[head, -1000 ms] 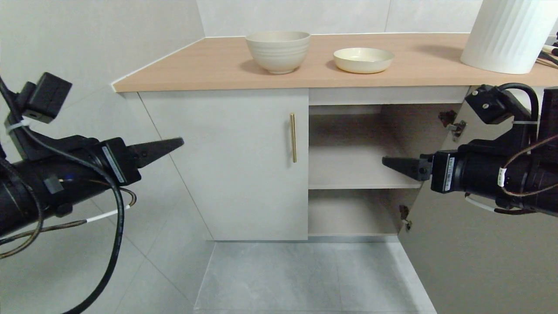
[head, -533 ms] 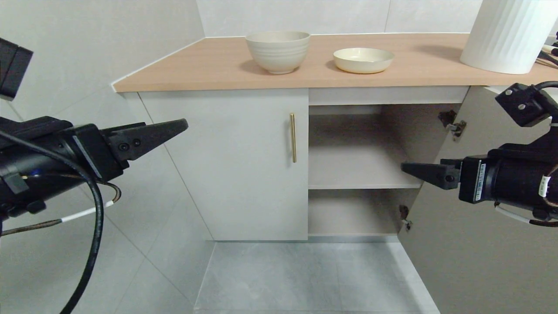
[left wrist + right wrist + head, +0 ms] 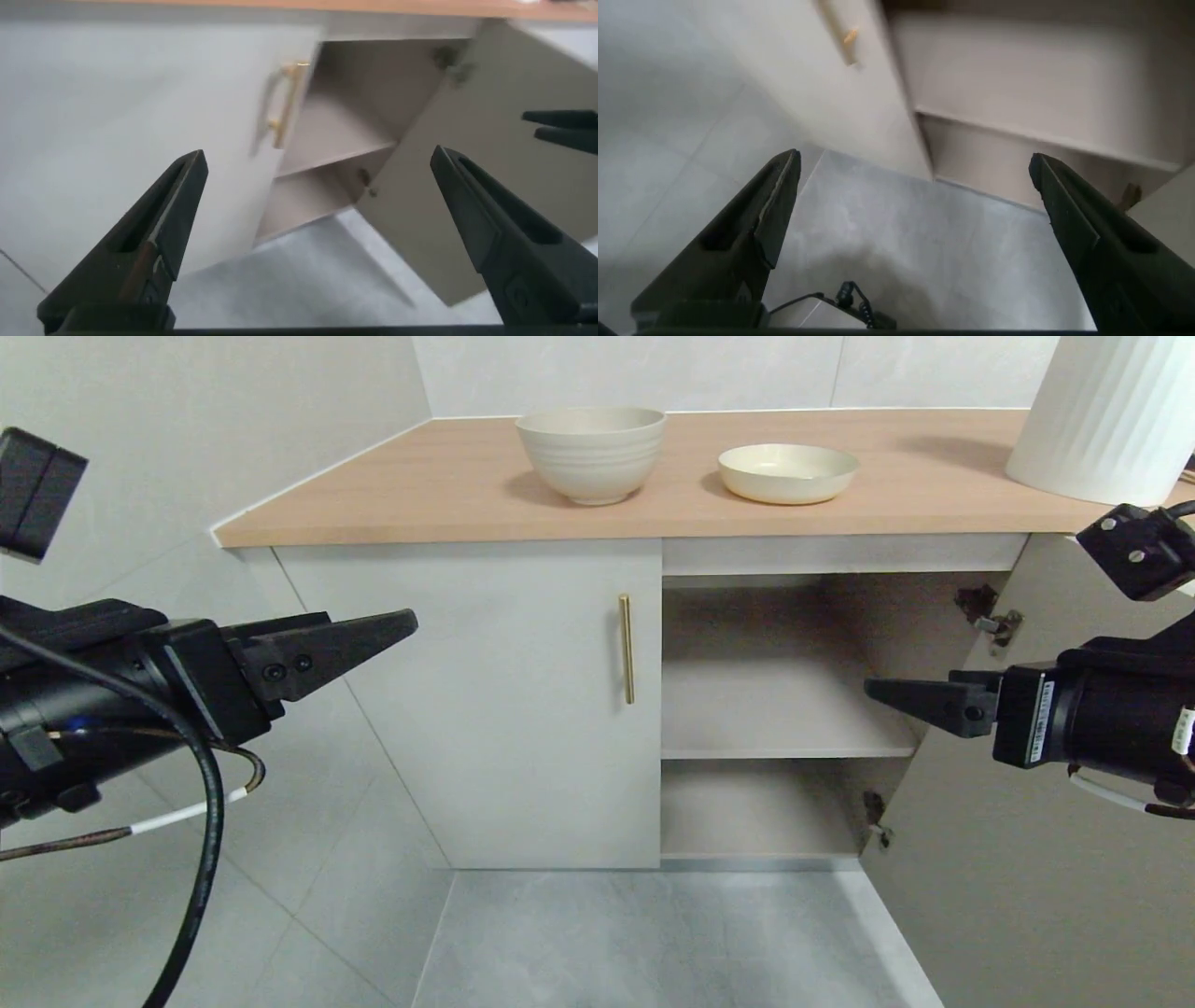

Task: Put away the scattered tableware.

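While both arms hang level in front of the cupboard (image 3: 467, 756), neither has hold of anything: the left tool (image 3: 397, 623) is spread wide and empty out to the left of the closed left-hand door (image 3: 504, 728), and the right tool (image 3: 882, 691) gapes just as wide, with nothing between its fingers, at the height of the shelf (image 3: 775, 714) and close by the swung-out right-hand door (image 3: 980, 896). Beyond them the right half of the cupboard stands open, its shelf and the space beneath it bare, while the brass handle (image 3: 625, 649) marks the door that is shut. Farther back and higher, on the table (image 3: 420, 495), the tableware waits: a deep bowl (image 3: 591, 453) near the front edge about midway along, and a shallow dish (image 3: 787, 472) beside it to the right, near but not touching. A white ribbed vessel (image 3: 1111, 411) stands at the table's right end. I would say the storage is ready and the picking up has not yet begun. The next move calls for lifting a tool above the table's front edge, taking one piece by its rim, then lowering it onto the shelf without clipping the edge or the open door.
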